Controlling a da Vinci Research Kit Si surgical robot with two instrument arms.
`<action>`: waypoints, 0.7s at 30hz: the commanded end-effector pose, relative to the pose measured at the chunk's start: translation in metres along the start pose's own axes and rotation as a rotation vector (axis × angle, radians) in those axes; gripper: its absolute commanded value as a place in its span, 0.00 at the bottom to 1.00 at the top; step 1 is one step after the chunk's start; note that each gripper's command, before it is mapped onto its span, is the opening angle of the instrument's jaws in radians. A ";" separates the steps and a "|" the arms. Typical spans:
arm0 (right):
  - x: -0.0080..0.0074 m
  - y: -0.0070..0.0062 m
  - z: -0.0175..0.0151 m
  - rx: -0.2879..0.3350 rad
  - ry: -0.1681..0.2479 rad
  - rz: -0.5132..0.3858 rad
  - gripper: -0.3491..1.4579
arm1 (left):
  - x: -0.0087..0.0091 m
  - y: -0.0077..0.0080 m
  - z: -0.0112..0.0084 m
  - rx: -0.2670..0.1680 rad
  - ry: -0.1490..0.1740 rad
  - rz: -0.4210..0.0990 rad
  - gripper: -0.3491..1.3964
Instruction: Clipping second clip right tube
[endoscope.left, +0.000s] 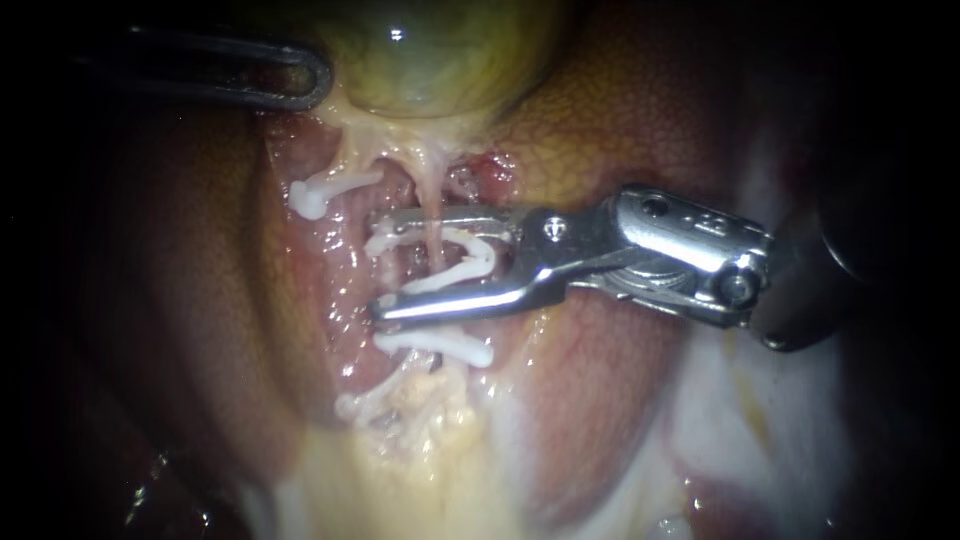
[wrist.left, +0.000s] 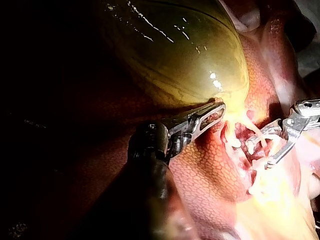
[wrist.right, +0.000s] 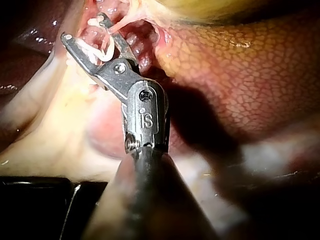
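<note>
Liver surface (endoscope.left: 630, 110) forms the backdrop. At upper left, the left instrument (endoscope.left: 315, 78) appears to have its jaws closed on the edge of the gallbladder (endoscope.left: 440, 50), probably to keep the tubes taut. The right instrument (endoscope.left: 378, 265) enters from the right with its jaws wide. They carry a loaded clip (endoscope.left: 483, 255) and straddle the right tube (endoscope.left: 436, 225) at centre. Count: two tubes, three placed clips (endoscope.left: 435, 345), one loaded clip.

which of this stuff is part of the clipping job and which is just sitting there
In the job: right instrument, open clip in its jaws, right tube between them, closed clip beside them.
Just there: left instrument, gallbladder, liver, clip on the other tube.
</note>
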 end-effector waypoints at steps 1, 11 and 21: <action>-0.0002 0.0000 0.0000 0.005 -0.002 0.009 0.40 | 0.0000 0.0000 0.0000 0.000 0.000 0.000 0.00; -0.0015 -0.0004 0.0004 0.060 0.013 0.075 0.35 | 0.0000 -0.0001 0.0000 -0.001 0.000 0.000 0.00; -0.0018 -0.0005 0.0004 0.073 0.012 0.102 0.26 | 0.0000 -0.0002 0.0001 -0.001 -0.001 0.000 0.00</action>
